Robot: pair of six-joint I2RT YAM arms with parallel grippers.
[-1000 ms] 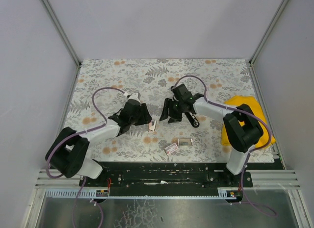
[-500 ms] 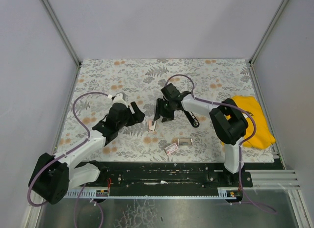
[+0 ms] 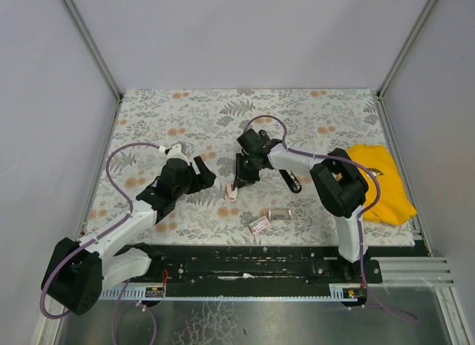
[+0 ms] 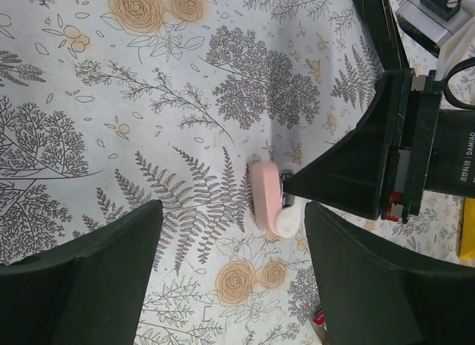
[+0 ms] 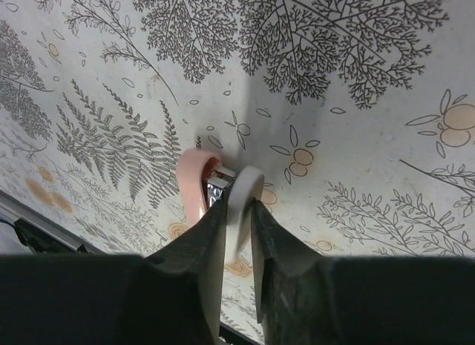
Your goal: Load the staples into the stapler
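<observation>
**Top view.** The pink-and-white stapler (image 3: pixel 231 191) is resting on the floral table (image 3: pixel 334 115) between the left gripper (image 3: pixel 207 174) and the right gripper (image 3: pixel 240 179). A slim black object (image 3: pixel 292 179) is lying near it, on the right arm's side.

**Left wrist view.** The left gripper is standing wide, with both fingers clear of the stapler.

**Right wrist view.** The right gripper is narrowing onto the stapler's white arm – pads touching both sides – with the pink arm splaying just beside it.
</observation>
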